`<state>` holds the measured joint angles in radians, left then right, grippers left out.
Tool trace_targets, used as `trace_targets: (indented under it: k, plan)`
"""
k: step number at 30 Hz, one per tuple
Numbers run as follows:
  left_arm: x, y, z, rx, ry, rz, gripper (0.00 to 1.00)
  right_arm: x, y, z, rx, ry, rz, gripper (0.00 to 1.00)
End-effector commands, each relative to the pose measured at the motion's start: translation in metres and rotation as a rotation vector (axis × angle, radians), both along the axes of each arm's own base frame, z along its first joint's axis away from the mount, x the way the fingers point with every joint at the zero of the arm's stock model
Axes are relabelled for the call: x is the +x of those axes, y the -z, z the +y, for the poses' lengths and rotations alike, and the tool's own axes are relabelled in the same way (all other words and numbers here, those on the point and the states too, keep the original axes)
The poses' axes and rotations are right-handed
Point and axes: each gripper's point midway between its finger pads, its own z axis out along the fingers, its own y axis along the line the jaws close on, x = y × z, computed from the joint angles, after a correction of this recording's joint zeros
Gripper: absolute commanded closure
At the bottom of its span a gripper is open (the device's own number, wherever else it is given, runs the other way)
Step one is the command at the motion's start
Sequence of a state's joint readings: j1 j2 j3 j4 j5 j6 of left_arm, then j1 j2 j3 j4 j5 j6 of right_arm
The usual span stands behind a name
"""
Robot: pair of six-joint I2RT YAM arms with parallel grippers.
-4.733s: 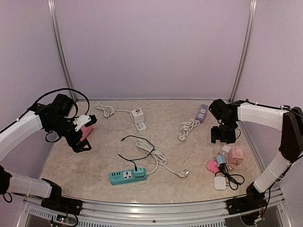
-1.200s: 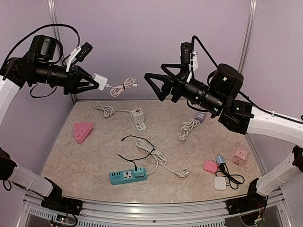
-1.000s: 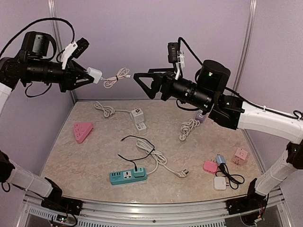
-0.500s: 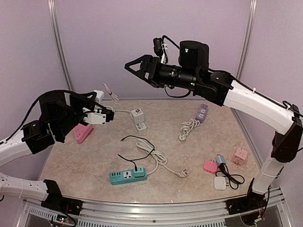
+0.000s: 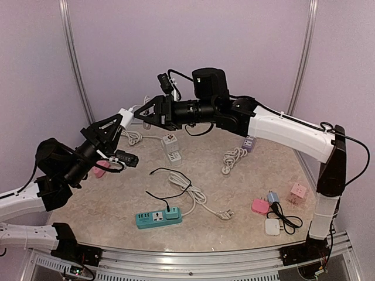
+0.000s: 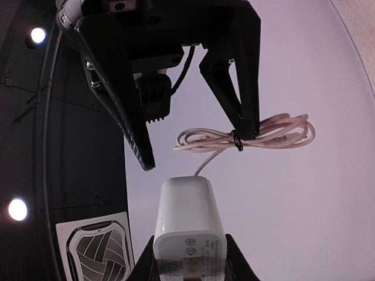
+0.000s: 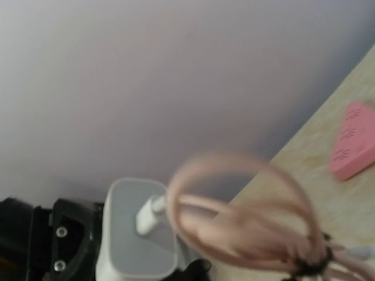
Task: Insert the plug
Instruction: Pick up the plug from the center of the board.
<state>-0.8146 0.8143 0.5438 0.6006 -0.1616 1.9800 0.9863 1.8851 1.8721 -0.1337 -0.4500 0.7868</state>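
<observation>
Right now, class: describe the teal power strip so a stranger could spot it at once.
On the marble-patterned table, look near the middle of its front edge. The power strip lies there, the only teal item; the white strip and lilac strip sit farther back.

light: soft, even | right wrist: cable (image 7: 246,228) blurred | left wrist: two lamps (image 6: 17,209) glaring

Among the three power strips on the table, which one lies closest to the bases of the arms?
The teal power strip, the only one at the near edge. The white power strip and the purple power strip both lie far back.
</observation>
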Motion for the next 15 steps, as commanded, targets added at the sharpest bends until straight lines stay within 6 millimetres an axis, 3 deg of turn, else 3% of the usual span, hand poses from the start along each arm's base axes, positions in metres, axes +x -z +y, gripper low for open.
trace_targets:
  k: [1,5,12,15]
  plan:
    - [-0.009,-0.016,-0.001,0.278,-0.113,-0.328,1.00,-0.025,-0.021,0.016,0.077,-0.158,-0.007,0.39]
    - [-0.008,-0.012,-0.003,0.290,-0.108,-0.329,1.00,-0.028,-0.009,0.030,0.066,-0.205,0.040,0.44]
    - [-0.005,-0.001,-0.001,0.312,-0.111,-0.312,1.00,-0.031,-0.015,0.033,0.111,-0.232,0.057,0.72]
    - [-0.007,0.002,-0.002,0.316,-0.097,-0.315,1.00,-0.029,-0.015,0.033,0.114,-0.226,0.048,0.77]
